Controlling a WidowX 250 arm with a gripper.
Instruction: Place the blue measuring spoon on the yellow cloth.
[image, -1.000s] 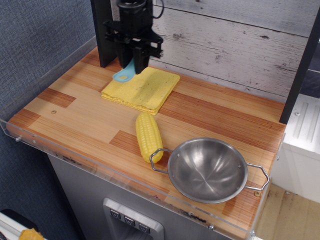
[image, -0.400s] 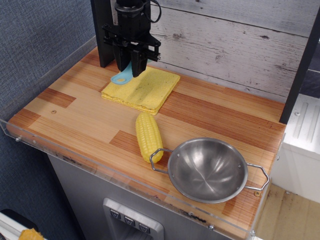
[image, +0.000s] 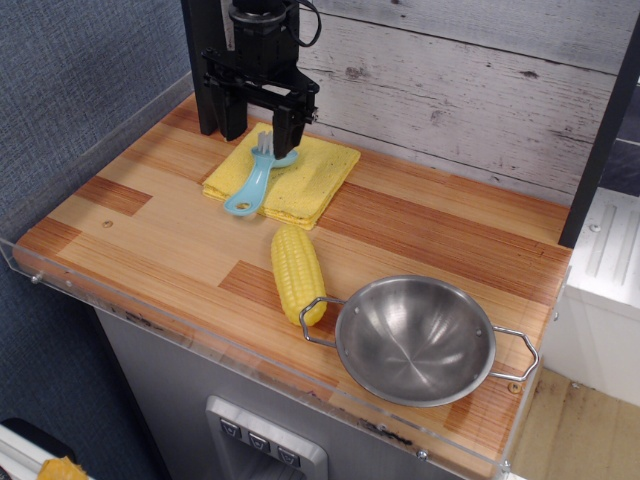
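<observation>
The blue measuring spoon (image: 256, 178) lies on the yellow cloth (image: 300, 180), head toward the back, its handle end with the hole hanging over the cloth's front left edge. The cloth lies flat at the back left of the wooden table. My gripper (image: 257, 122) stands open just above the spoon's head, one finger on each side, holding nothing.
A yellow corn cob (image: 297, 272) lies in front of the cloth. A steel bowl with wire handles (image: 415, 338) sits at the front right. A black post (image: 208, 60) stands behind the gripper. A clear acrylic rim (image: 150, 318) edges the table front and left.
The gripper opened and let go of the spoon. The spoon dropped from the fingers and now lies flat on the cloth with its handle over the edge.
</observation>
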